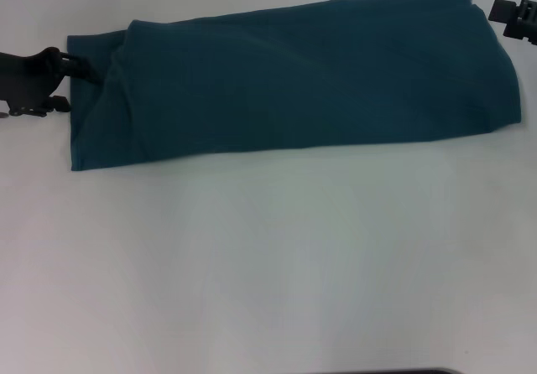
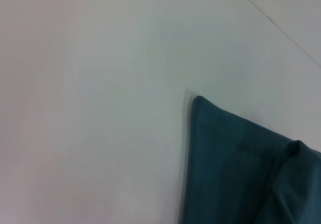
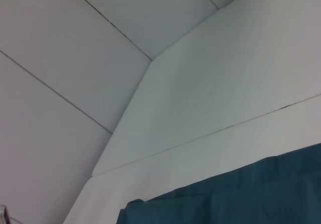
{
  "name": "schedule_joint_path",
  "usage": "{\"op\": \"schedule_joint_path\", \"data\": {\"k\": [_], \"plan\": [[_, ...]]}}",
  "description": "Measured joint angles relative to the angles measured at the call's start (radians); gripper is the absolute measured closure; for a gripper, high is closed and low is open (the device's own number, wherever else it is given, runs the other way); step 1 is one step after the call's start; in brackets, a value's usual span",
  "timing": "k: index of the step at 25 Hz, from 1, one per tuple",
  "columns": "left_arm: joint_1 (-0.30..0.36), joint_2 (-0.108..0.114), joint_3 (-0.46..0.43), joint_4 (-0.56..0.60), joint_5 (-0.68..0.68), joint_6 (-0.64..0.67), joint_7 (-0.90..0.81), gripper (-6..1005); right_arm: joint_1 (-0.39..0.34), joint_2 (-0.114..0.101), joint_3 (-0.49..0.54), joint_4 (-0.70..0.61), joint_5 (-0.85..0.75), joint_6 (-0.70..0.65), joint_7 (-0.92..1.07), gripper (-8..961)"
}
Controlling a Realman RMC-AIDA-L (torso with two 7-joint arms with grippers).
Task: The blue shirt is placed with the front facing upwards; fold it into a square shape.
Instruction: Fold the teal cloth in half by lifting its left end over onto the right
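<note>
Shirt (image 1: 294,76) lies on the white table (image 1: 268,265), at the far part of it, folded into one long band that runs from the left side to the right side; its right end sits a little farther back than its left end, so the band is slightly slanted; no letters and no label show on the upper side, only plain teal-blue cloth; near the left end a second layer lies over the first and makes a soft ridge, and the lowest layer sticks out there as a flat strip with a square corner; the right end is rounded and thicker.

Left gripper (image 1: 71,76) is at the left end of the shirt, low over the table, with its dark fingers (image 1: 80,65) touching the edge of the cloth; whether they pinch the cloth or only rest on it, I cannot tell; the left wrist view shows only a corner of the shirt (image 2: 235,169) on the table (image 2: 90,108).

Right gripper (image 1: 513,18) is just beside the far right corner of the shirt, apart from the cloth; its jaws are not clear to me, so I cannot tell if they are apart or together; the right wrist view shows the shirt edge (image 3: 235,199) and the table (image 3: 225,83).
</note>
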Motion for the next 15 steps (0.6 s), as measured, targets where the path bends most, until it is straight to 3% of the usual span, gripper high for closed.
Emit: {"op": "schedule_joint_path", "data": {"k": [15], "plan": [[-0.008, -0.003, 0.0, 0.009, 0.004, 0.005, 0.002, 296, 0.004, -0.003, 0.003, 0.0, 0.0, 0.005, 0.0, 77]]}}
